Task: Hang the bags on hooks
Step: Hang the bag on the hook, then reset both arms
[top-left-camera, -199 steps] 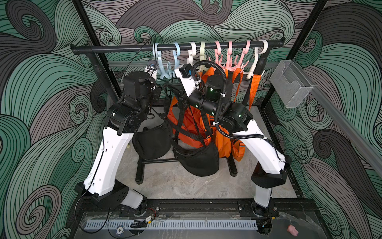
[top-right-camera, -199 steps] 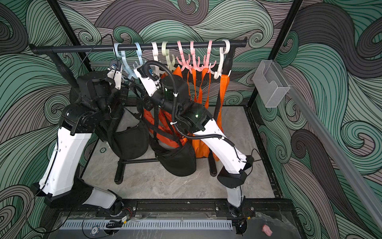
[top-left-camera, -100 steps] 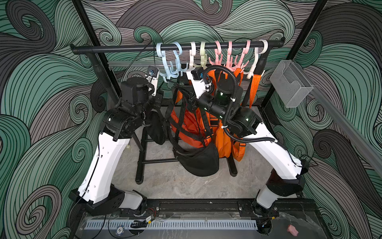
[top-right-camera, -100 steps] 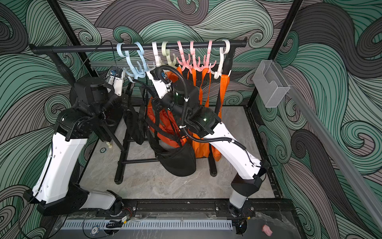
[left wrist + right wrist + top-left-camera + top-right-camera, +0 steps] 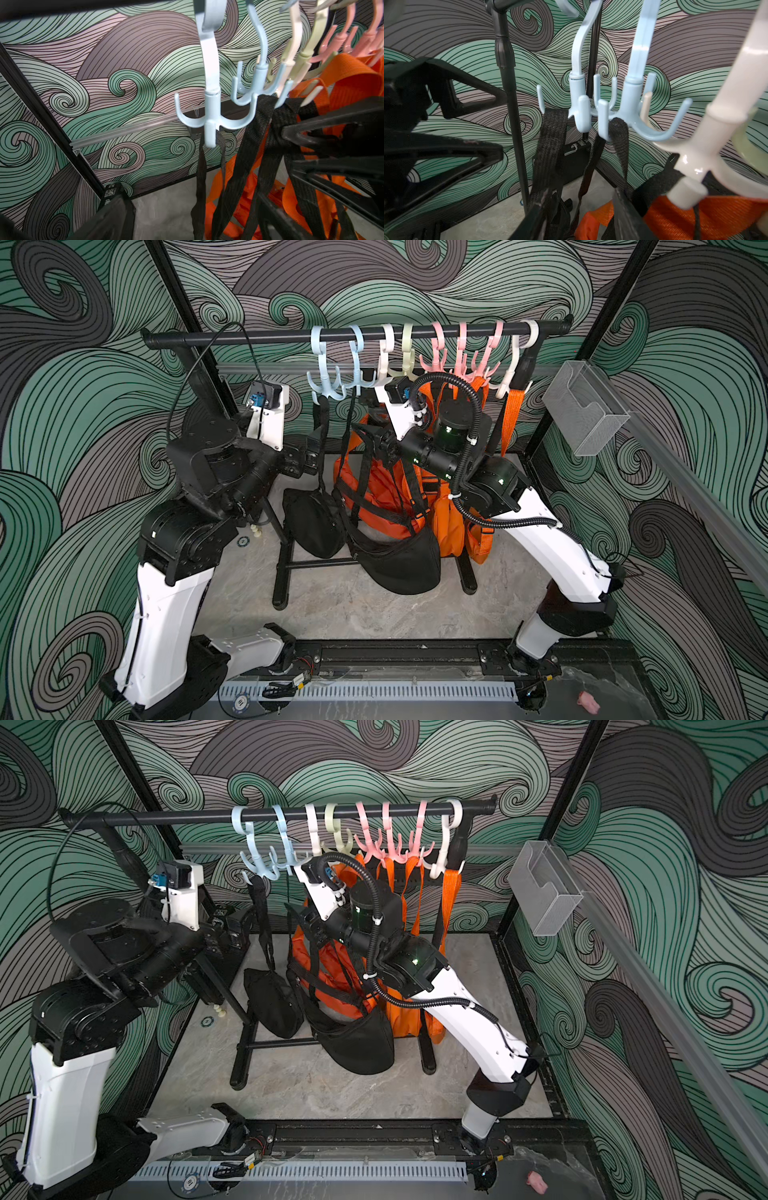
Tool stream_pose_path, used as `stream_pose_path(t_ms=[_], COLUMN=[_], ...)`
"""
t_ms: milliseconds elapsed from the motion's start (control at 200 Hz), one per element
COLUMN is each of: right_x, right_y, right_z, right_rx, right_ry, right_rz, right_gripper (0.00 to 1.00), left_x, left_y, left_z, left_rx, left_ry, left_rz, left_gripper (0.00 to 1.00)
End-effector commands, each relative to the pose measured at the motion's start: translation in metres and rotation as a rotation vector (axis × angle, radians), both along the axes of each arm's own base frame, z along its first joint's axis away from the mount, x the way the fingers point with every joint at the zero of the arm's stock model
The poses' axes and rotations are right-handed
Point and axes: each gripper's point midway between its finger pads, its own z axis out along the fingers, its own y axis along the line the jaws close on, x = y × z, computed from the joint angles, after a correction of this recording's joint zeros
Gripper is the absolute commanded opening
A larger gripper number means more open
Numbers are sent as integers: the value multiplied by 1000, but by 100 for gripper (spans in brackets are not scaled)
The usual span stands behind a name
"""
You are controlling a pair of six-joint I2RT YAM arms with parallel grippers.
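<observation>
The small black bag (image 5: 313, 526) (image 5: 272, 1006) hangs by its black strap (image 5: 200, 166) (image 5: 550, 141) from a prong of the leftmost pale blue hook (image 5: 328, 387) (image 5: 212, 122) (image 5: 578, 108) on the rail. My left gripper (image 5: 311, 450) (image 5: 193, 220) is open just left of the strap; in the left wrist view the strap drops loosely between its wide-apart fingers. To the right of the strap, my right gripper (image 5: 372, 437) (image 5: 581, 218) is below the blue hooks. Its jaws stand apart and grip nothing.
A larger black bag (image 5: 399, 568) hangs from the second blue hook (image 5: 633, 112). Orange bags (image 5: 382, 489) hang from the pink hooks behind my right arm. The black rail (image 5: 249, 337) stands on a floor frame (image 5: 282, 593). A grey mesh bin (image 5: 582, 406) is mounted on the right.
The small black bag went from hanging low in my left gripper to hanging on the leftmost blue hook. Both arms stayed at about the same height, and both grippers opened.
</observation>
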Motion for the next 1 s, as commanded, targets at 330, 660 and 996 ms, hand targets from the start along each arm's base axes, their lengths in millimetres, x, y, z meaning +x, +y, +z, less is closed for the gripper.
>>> stream_pose_path(t_ms=[330, 660, 996], right_x=[-51, -61, -42], right_y=[-64, -169, -311], right_z=[56, 20, -120], right_rx=[55, 26, 2], right_ry=[-108, -90, 143], right_rz=[10, -321, -861], right_gripper=[81, 93, 99], left_x=[-47, -89, -82], left_y=[46, 142, 130], left_z=[20, -56, -197], left_rx=[-12, 32, 51], left_ry=[-122, -44, 227], left_rz=[109, 553, 527], left_gripper=[99, 99, 99])
